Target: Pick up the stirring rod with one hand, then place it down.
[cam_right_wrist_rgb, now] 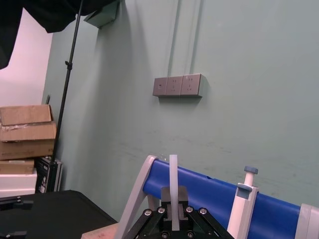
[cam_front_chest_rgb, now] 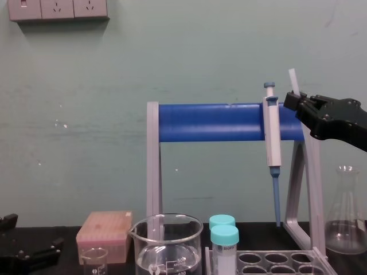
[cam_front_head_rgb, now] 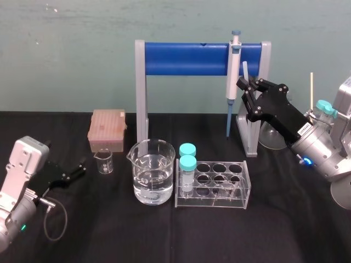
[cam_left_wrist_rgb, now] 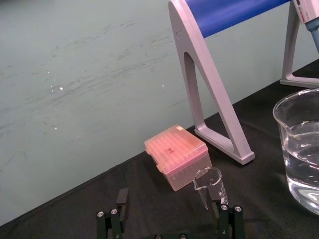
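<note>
We are holding the rod (cam_front_head_rgb: 245, 70) in the right gripper (cam_front_head_rgb: 244, 87), whose jaws are clenched on it, high in the air and well above the table (cam_front_head_rgb: 285, 230). The rod is standing close to upright, its long axis running nearly straight up out of the jaws with a slight lean, and its upper end is poking above them in the chest view (cam_front_chest_rgb: 294, 80) and the right wrist view (cam_right_wrist_rgb: 173, 191); how much of it is hanging below the jaws we cannot tell. It is sitting just beside the pipette (cam_front_head_rgb: 234, 66) on the stand (cam_front_head_rgb: 186, 59), so we are judging that the coming move means drawing clear of those first, then lowering and tipping the axis toward level over bare cloth. The left gripper (cam_front_head_rgb: 77, 171) is resting low at the table's left, jaws released and empty.
</note>
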You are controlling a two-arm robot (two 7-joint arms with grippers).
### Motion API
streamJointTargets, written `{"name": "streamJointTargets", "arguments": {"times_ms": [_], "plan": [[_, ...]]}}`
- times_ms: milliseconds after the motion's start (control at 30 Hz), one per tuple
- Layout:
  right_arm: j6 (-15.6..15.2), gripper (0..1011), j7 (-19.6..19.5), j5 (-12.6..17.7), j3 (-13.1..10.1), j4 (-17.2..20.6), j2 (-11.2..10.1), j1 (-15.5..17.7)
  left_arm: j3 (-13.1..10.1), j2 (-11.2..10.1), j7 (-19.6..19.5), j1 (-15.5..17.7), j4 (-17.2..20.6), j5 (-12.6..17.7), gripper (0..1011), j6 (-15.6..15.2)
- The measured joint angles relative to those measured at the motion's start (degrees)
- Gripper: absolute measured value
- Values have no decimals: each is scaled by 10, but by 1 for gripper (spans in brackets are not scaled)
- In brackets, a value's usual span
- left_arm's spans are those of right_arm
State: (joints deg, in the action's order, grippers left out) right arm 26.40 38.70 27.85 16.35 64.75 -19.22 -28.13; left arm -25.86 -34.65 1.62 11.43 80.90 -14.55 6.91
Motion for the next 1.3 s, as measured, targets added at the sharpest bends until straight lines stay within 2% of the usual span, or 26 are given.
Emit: {"name": "streamJointTargets", "arguments": {"times_ms": [333, 633, 833, 1300], "plan": [[-3, 67, 1, -1, 0, 3, 0, 0, 0, 0, 0, 0, 0, 0, 1000, 0], [-49, 67, 18, 17, 8, 29, -8, 12, 0, 0, 0, 0, 0, 0, 1000, 0], [-68, 67, 19, 24, 13, 43, -14, 21, 0, 0, 0, 0, 0, 0, 1000, 0], [-102, 67, 35, 45, 33, 38, -22, 21, 0, 0, 0, 0, 0, 0, 1000, 0]]}}
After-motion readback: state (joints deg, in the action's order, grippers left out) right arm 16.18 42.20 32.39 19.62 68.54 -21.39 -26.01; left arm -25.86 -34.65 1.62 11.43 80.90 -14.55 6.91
